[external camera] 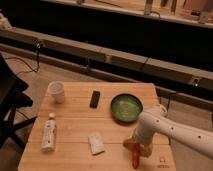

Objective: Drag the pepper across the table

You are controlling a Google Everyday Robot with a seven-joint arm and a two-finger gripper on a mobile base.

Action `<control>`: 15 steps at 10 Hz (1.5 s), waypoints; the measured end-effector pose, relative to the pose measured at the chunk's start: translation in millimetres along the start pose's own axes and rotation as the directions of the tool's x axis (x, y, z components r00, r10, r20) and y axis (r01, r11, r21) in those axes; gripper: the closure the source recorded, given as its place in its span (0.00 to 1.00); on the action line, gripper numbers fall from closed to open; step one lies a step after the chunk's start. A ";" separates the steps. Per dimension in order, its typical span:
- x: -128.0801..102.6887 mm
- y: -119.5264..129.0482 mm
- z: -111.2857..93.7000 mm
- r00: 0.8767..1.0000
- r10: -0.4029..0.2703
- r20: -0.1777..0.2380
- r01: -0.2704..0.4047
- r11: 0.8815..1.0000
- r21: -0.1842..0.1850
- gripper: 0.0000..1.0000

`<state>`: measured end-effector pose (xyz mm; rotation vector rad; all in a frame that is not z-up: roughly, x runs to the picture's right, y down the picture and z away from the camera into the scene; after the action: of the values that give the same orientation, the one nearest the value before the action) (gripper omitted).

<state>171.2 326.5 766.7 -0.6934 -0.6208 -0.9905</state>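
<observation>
Quick status from us: the pepper is lying on the desk way over at the near right corner, just left of the little dark logo mark. Its length runs roughly near-to-far. The claw is down low right at the pepper's far end, hanging off the white arm that reaches in from the right. Honestly, the claw is open, not clenched on the pepper, but we can't tell if it's pressing on it, since the wrist hides that bit from here.

On handling, our guess is that a chili this slim weighs next to nothing. The skin looks waxy and slick with a bit of give, so it'll likely roll or squirt out sideways if we pinch it near the tapered tip. We'd take hold across the thicker half, around the middle. Light downward pressure should make it slide on the wood rather than lift. Squeeze too hard and it probably bruises or splits.

For the drag, heading left along the near edge looks like the obvious way, but the white block sits in that direction. The green bowl is just beyond the claw on the far side. The bottle, white cup and small black slab are well apart from the pepper, off to the left.
</observation>
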 end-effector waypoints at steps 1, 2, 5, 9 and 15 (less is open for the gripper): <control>-0.4 1.7 -0.3 1.000 0.005 -0.002 -0.005 1.000 0.000 0.20; 7.1 4.5 -7.6 0.999 0.036 -0.023 -0.036 0.999 0.009 0.22; 13.3 3.7 -10.2 0.999 0.033 -0.031 -0.033 0.999 0.010 0.58; 10.1 3.7 -10.5 0.999 0.026 -0.022 -0.025 1.000 0.006 0.76; 35.5 15.9 -19.9 0.999 0.036 -0.024 -0.035 0.999 0.015 0.99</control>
<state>203.2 298.6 776.8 -0.6761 -0.5922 -0.9594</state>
